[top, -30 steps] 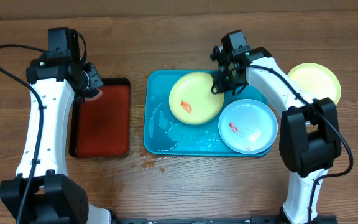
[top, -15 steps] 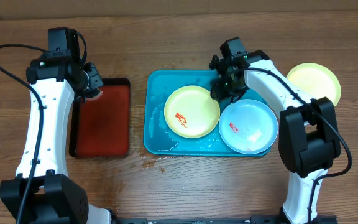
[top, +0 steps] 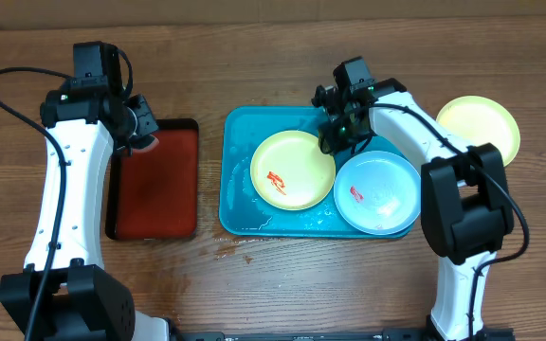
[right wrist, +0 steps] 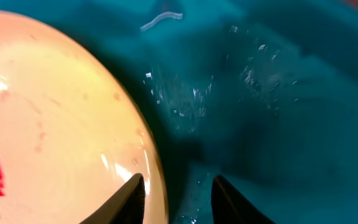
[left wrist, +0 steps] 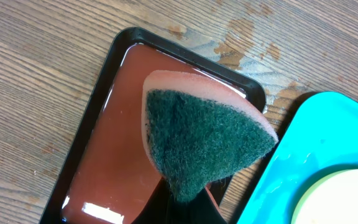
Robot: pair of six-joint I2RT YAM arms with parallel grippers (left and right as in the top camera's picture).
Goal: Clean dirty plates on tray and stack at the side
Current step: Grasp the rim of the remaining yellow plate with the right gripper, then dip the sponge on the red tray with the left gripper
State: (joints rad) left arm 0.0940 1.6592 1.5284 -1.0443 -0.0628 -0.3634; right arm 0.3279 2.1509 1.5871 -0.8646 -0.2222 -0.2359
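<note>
Since a second ago, the pale yellow-green round plastic plate [top: 292, 170] has gone from a tilt at the right gripper [right wrist: 179, 196] to lying flat on the large turquoise-blue rectangular plastic tray [top: 240, 180].

At far left, the left gripper [top: 138, 121] is clamped on one wedge-shaped sponge [left wrist: 197, 140], green scouring face over pink foam. It hangs above the one smaller red tray with black rim [top: 154, 180].

Next to the right, the turquoise tray carries two plates with red smears. One is the yellow-green plate at centre. The other is a pale blue-white round plastic plate [top: 377, 191], which reaches over the tray's right rim. Their rims touch or nearly touch.

The right gripper stands partly open and holds nothing. Its fingertips are low astride the yellow-green plate's rim, one over the plate, one over wet tray floor.

At far right, a second pale yellow-green plate [top: 479, 128] lies on the wooden table [top: 254, 57], off the tray. That makes three plates in all.

Bare tray floor shows along the tray's left side.
</note>
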